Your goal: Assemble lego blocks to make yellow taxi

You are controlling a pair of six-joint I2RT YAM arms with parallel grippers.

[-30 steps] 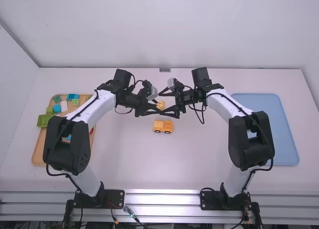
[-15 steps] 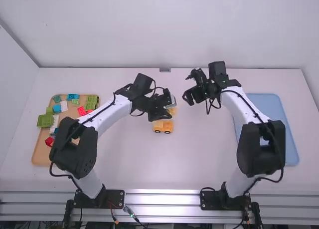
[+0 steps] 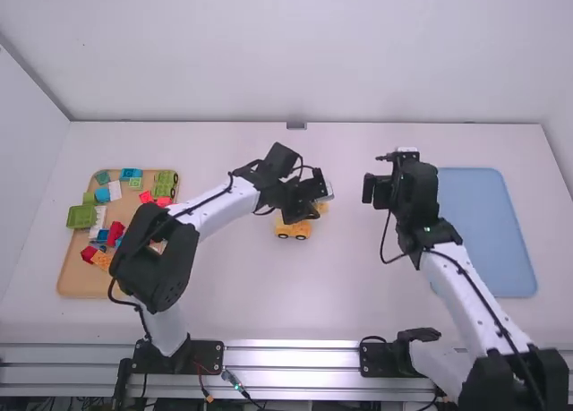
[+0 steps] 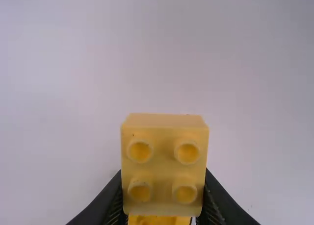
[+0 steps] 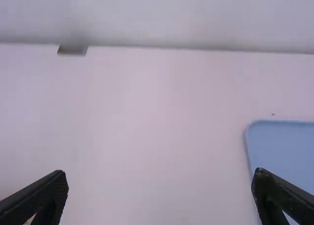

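Yellow wheeled car base (image 3: 293, 230) sits on the table (image 3: 269, 295) just to the near side of the left gripper (image 3: 311, 210), a little left of it, with two dark wheels showing. That gripper is pinching a pale yellow block (image 4: 164, 163) between its two fingers, and the block turns four round studs towards the wrist camera (rather like a face with four eyes). The right gripper (image 3: 376, 189) is empty, its fingers spread wide, to the right of the left gripper and well apart from the base. Well to the left of the left gripper lies a wooden tray (image 3: 79, 281) with green, red, blue, white and orange pieces. A blue tray (image 3: 483, 241) lies to the right of the right gripper
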